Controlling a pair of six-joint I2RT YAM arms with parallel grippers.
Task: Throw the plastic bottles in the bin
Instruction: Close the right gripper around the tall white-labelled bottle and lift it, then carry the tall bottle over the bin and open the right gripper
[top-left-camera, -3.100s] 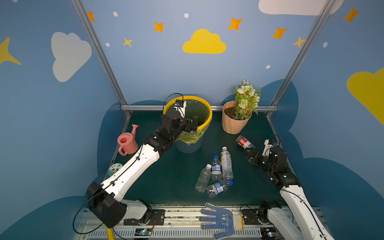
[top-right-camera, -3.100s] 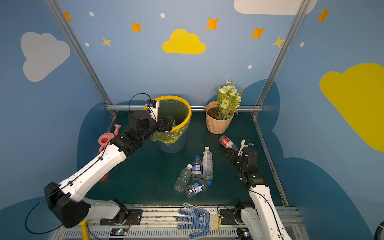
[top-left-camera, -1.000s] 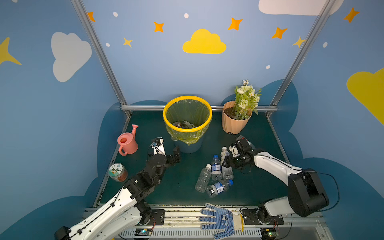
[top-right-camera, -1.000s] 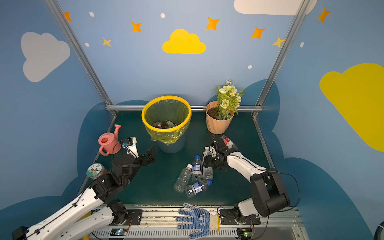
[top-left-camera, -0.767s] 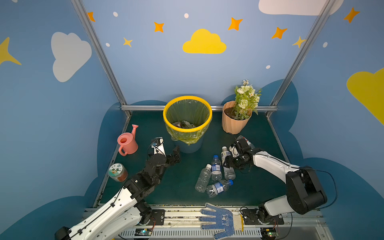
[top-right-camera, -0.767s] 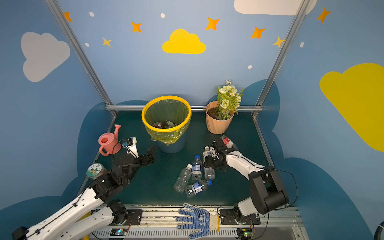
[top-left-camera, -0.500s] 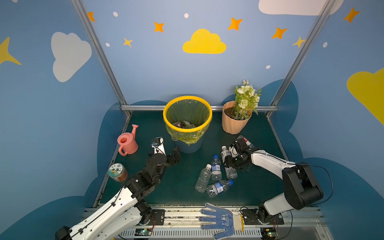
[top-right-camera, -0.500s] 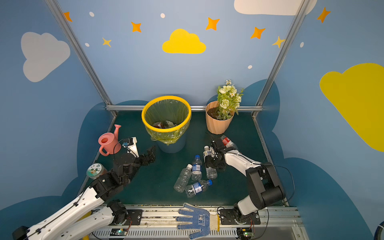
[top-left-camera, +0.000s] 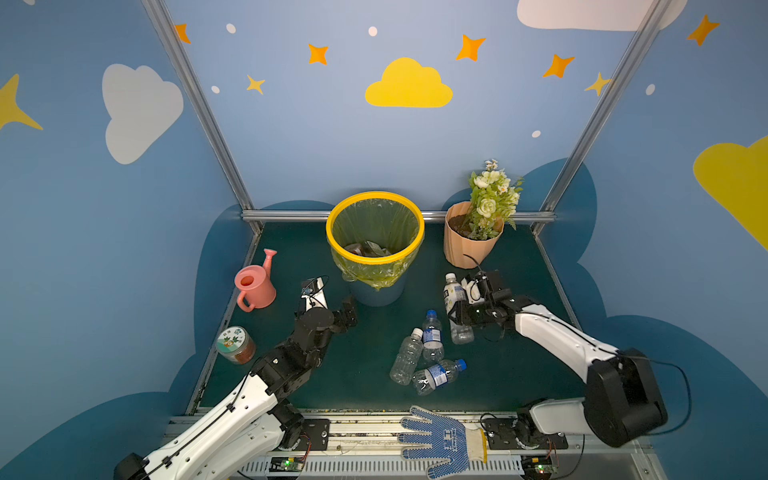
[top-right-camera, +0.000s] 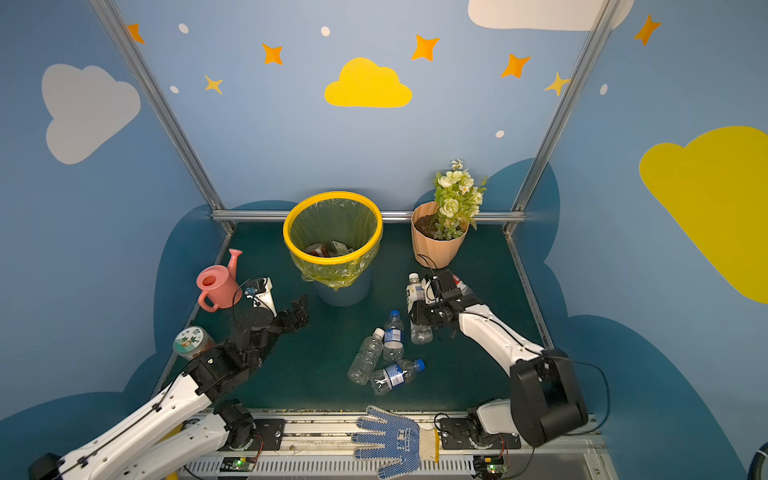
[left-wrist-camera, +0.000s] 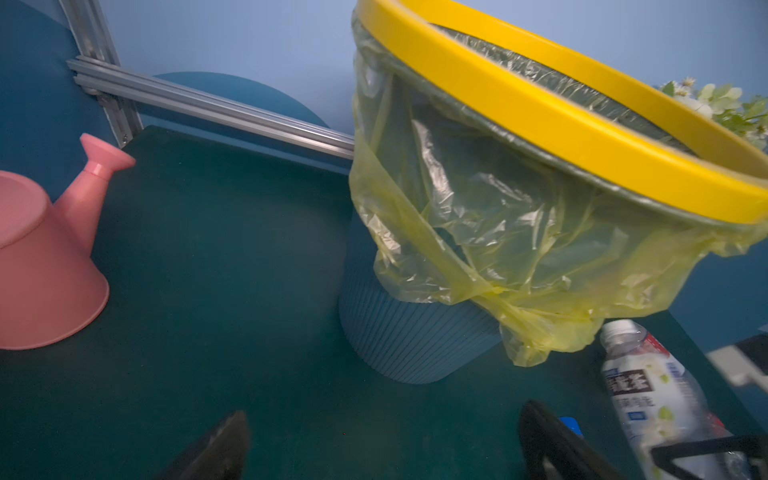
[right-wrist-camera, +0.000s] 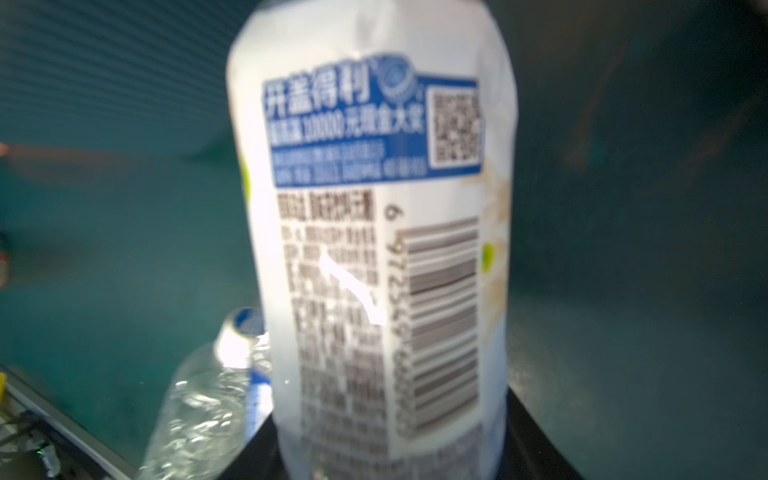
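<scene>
The bin stands well ahead of the right gripper and to its left. It is much nearer to the left gripper, just in front of it. Some things already lie at its bottom.

The left gripper is wide and holds nothing; in its wrist view we see only bare mat between the jaws.

The right gripper is narrow: its jaws press on both sides of the white bottle, around the lower end of the label, as we see in its wrist view. The bottle is tilted, cap pointing away from the arm. How firm the grip is, we cannot tell.

Three clear bottles lie on the mat just left of this gripper. A red bottle lies just beyond it.

We judge three risks:
- The thin bottle can give way or slip out, because the label is smooth.
- The long bottle can hit the yellow rim and fall outside.
- The two arms can meet near the bin, because the left one waits there.
</scene>
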